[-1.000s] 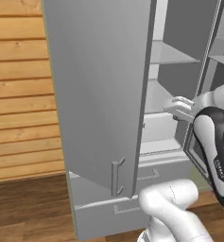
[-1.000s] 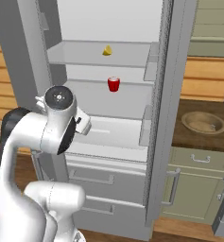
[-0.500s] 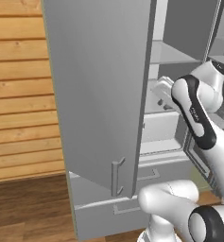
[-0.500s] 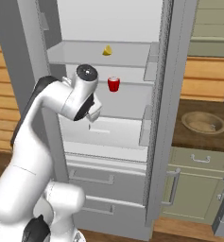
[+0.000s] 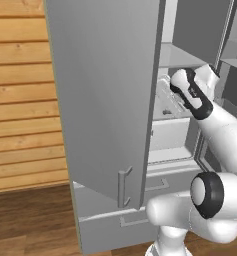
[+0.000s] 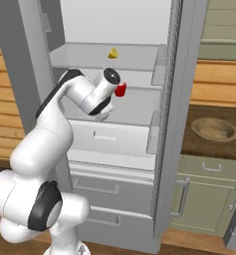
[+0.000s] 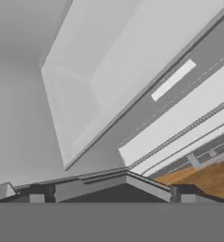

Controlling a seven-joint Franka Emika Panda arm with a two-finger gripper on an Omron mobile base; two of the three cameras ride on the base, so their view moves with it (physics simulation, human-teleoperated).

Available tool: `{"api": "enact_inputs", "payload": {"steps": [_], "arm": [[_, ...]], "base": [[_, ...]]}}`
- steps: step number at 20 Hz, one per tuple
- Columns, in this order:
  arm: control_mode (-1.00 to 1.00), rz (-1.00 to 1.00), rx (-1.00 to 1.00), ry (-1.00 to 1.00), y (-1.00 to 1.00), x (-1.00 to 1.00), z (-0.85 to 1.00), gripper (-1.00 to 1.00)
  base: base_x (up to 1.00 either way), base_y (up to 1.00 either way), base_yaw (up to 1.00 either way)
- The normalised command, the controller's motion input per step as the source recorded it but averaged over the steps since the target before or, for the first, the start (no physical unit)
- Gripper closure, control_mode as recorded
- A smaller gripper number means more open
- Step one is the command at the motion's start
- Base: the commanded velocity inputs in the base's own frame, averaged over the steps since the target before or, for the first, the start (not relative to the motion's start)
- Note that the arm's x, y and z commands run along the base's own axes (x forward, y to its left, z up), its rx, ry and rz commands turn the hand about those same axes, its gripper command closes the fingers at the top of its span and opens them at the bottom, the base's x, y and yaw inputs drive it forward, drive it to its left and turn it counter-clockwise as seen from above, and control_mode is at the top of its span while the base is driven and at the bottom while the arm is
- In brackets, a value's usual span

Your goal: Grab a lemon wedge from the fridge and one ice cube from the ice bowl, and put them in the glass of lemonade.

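One lemon wedge (image 6: 112, 53) sits on the open fridge's (image 6: 164, 149) top shelf.

Fridge (image 6: 174, 124): tall, grey metal, door swung open, white shelves inside, two drawers below; fills the centre of the right base frame.
Lemon wedge (image 6: 112, 53): tiny, bright yellow, lying on the upper shelf, upper centre of the frame.
Ice bowl (image 6: 215, 129): round, shallow, tan, thick-rimmed, on the dark surface at right, beside the fridge.
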Motion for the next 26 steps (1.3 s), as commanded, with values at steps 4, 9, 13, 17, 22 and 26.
{"api": "enact_inputs", "payload": {"steps": [4,9,13,17,22,26], "arm": [[-1.0,0.04,0.38,0.04,0.16,0.38,-0.01,-1.0],[-1.0,0.1,0.13,0.12,0.62,0.2,-0.03,-1.0],[-1.0,0.0,-0.01,0.0,0.71,0.03,-0.11,-1.0],[-1.0,0.03,0.01,-0.01,0.69,-0.3,-0.22,-1.0],[-1.0,0.11,0.09,-0.05,0.78,-0.69,-0.2,-1.0],[-1.0,0.17,0.08,-0.04,0.92,-0.64,-0.04,-1.0]], "base": [[0.0,0.0,0.0],[0.0,0.0,0.0],[0.0,0.0,0.0],[0.0,0.0,0.0],[0.0,0.0,0.0],[0.0,0.0,0.0]]}}
